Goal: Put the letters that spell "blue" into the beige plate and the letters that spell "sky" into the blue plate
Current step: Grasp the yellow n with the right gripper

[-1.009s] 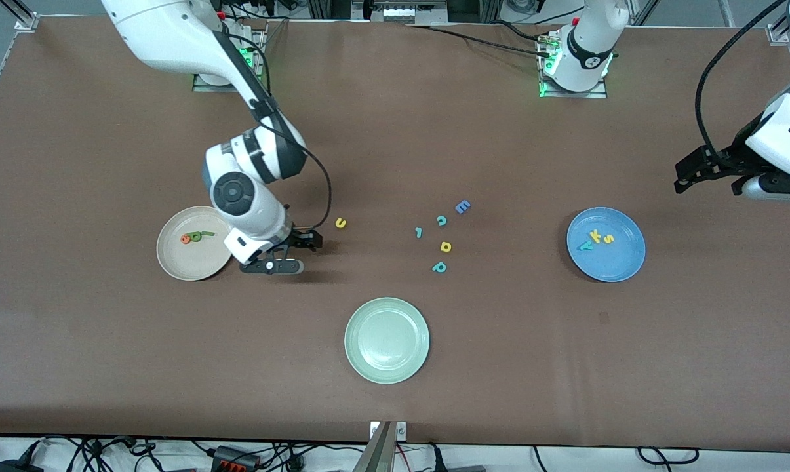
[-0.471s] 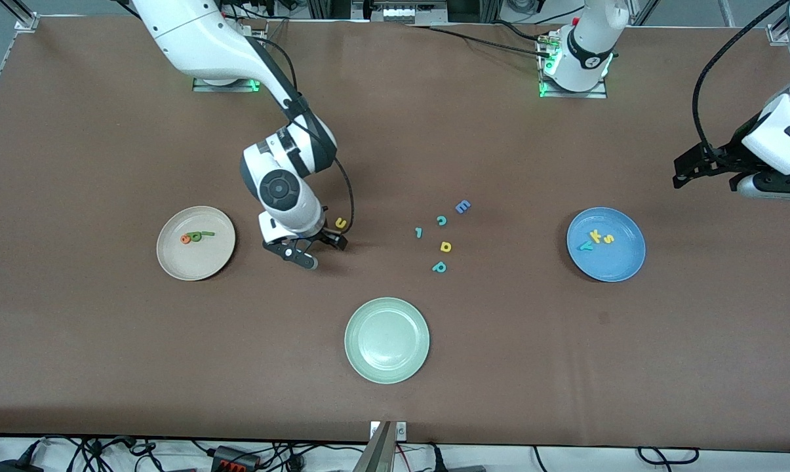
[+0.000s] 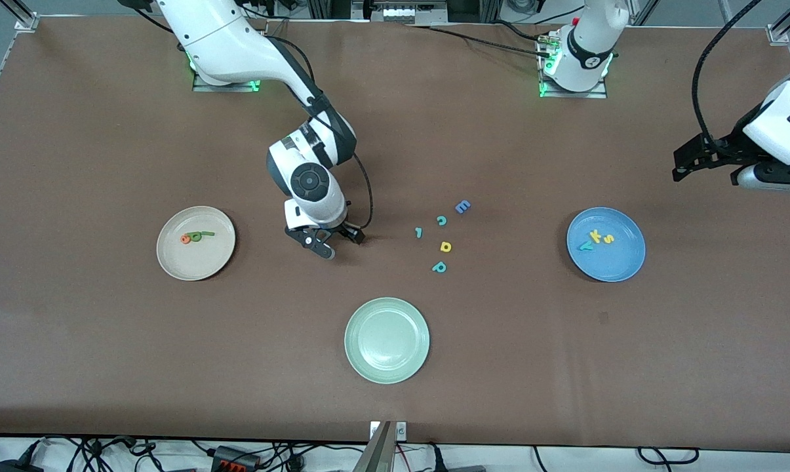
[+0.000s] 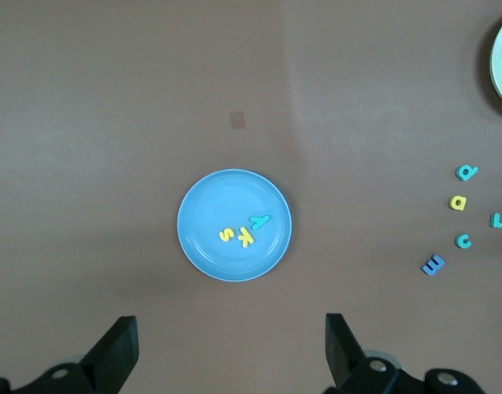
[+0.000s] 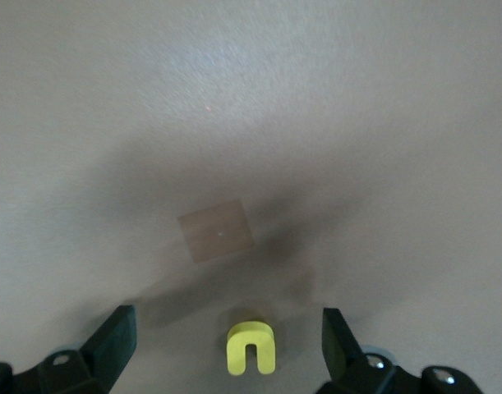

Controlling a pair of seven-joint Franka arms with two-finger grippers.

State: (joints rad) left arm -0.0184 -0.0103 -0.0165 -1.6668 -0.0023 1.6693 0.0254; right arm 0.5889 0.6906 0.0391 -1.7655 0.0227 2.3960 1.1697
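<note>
1. Round sky-blue shallow plate (image 3: pixel 606 244) holds yellow s, yellow k, teal y (image 3: pixel 594 238): "sky" sorted.
2. Right gripper (image 3: pixel 325 240), jaws spread and empty, hangs over the small yellow foam u (image 5: pixel 251 347), apparently lining up a pick; round cream-beige plate (image 3: pixel 195 242) beside it lacks only this letter.
3. Left gripper (image 3: pixel 709 162), released, waits above the blue plate.

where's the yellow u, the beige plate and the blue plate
yellow u (image 5: pixel 251 348): right wrist view, on the table between the open jaws
beige plate (image 3: pixel 195 261): front view, bare floor
blue plate (image 4: pixel 215 208): left wrist view, bare floor
</note>
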